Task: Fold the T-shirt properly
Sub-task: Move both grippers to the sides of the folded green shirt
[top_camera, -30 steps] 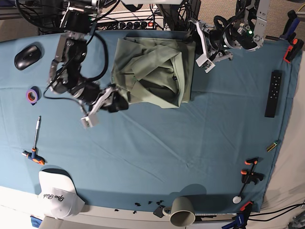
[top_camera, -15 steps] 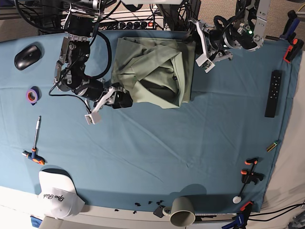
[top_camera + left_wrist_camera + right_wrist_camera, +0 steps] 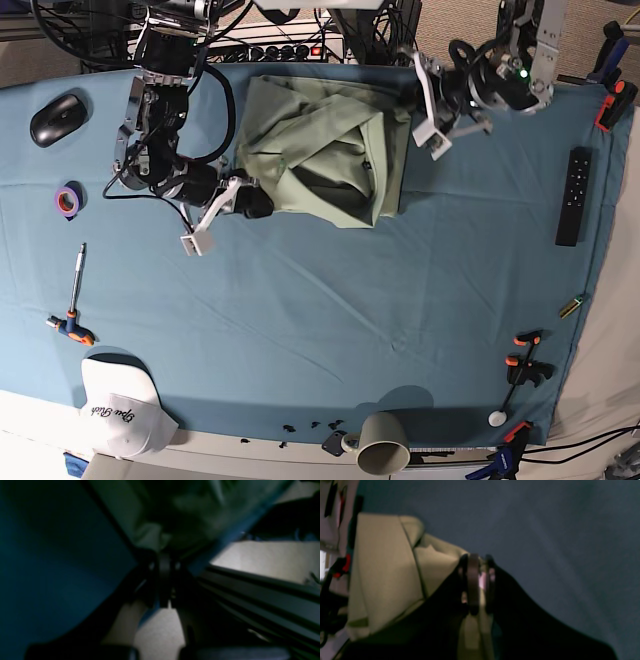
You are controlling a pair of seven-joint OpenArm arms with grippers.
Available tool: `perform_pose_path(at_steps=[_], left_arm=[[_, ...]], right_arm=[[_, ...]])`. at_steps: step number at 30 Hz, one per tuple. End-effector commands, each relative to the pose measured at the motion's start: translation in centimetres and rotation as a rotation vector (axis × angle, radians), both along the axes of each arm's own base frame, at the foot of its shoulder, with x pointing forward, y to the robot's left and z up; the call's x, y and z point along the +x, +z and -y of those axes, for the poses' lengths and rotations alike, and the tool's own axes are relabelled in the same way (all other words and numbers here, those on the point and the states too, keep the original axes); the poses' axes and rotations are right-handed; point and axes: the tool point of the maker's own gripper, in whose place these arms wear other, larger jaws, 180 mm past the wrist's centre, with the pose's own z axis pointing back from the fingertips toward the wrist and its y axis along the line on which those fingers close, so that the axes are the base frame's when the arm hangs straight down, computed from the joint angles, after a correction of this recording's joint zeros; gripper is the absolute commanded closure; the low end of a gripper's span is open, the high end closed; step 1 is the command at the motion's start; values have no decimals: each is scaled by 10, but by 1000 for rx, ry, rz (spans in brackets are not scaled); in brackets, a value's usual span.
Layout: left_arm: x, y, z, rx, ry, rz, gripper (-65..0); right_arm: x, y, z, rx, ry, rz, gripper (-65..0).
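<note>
The T-shirt (image 3: pixel 330 150) is lying bunched and partly folded on the far part of the blue-covered counter (image 3: pixel 300 320), between the two arms. The left pincer (image 3: pixel 160 565) is closing tightly on the fabric at the shirt's far right corner. The right pincer (image 3: pixel 478 562) is gripping the shirt's near left edge, its fingertips standing narrow around the cloth. The white cap (image 3: pixel 125 415) is resting at the near left.
</note>
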Motion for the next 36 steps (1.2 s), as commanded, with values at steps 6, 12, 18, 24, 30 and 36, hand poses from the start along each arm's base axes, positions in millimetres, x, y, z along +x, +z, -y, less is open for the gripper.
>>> perform_pose_path(at_steps=[6,12,18,24,30,36], left_arm=[[30,14,2,-35,18,89,0],[69,14,-11,20,40,155,0],[109,18,-18,7,73,186,0],[147,29,-23,-9,99,220,0],[185,48,-21,-34,123,269,0],[208,60,0,-103,116,280,0]], right_arm=[[-16,24,2,-59,46,70,0],[-50,24,5,-124,58,72,0],[-92,8,4,-127,58,2,0],[-117,-2,-4,-86,30,-43,0],[-126,2,-36,50,-24,-54,0],[-124,7,-47,97,-43,-43,0]])
